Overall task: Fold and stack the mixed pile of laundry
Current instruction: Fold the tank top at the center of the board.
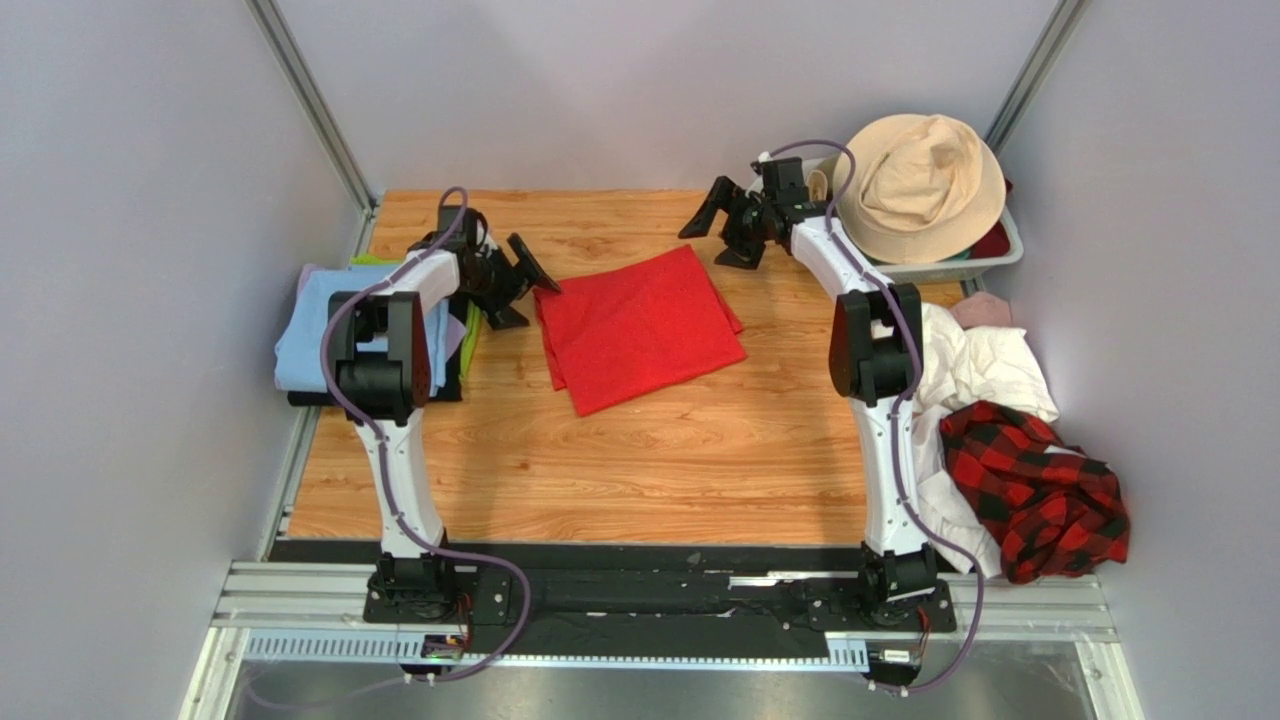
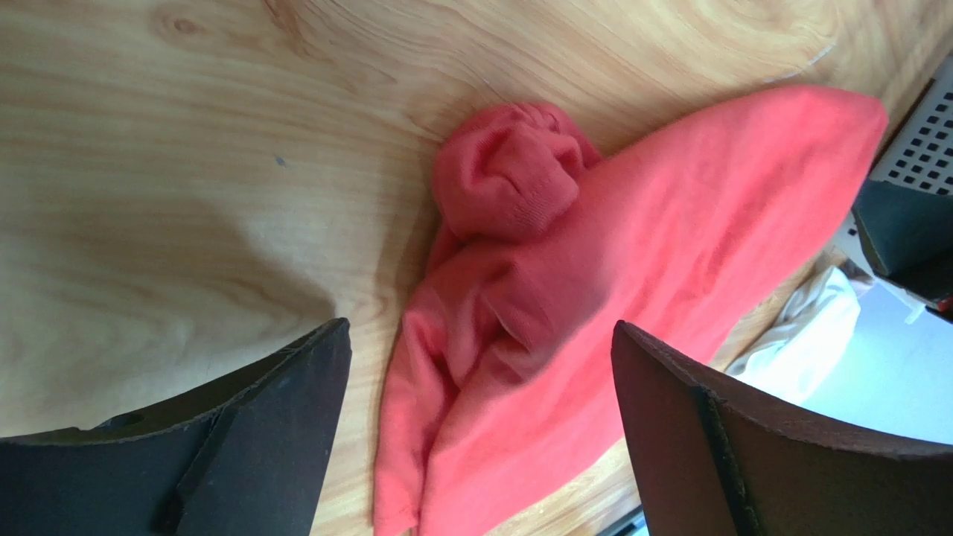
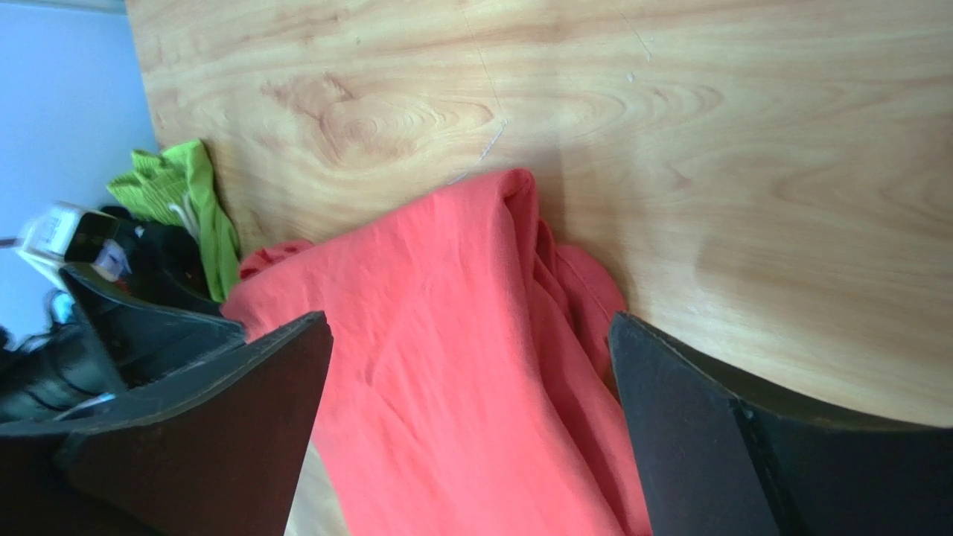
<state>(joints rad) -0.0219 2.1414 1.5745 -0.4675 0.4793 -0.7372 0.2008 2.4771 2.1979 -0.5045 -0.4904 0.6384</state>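
1 fold only: found red T-shirt (image 1: 639, 326) folded on counter (image 1: 676, 450); noted white cloths (image 1: 984, 368), plaid shirt (image 1: 1044, 488) unfolded; saw left tool (image 1: 526, 296), right tool (image 1: 718, 240) spread, empty.

Bright, even light from above — the top view is sharp, with short, soft shadows on the table (image 1: 676, 465). In both wrist views the close fingers (image 3: 201, 447) stand dark, throwing diffuse shadows on the wood.

1. Red T-shirt (image 1: 639, 327) lay folded into a rough rectangle, flat on the counter (image 1: 676, 465), mid-far area, skewed; one edge bunched w/ loose layers.
2. White cloths (image 1: 984, 368) sat crumpled at the right counter edge.
3. Plaid shirt (image 1: 1044, 488), red/black, lay crumpled on the near side, touching the whites.
4. Pink piece (image 1: 984, 309), small, sat at the heap's far end.
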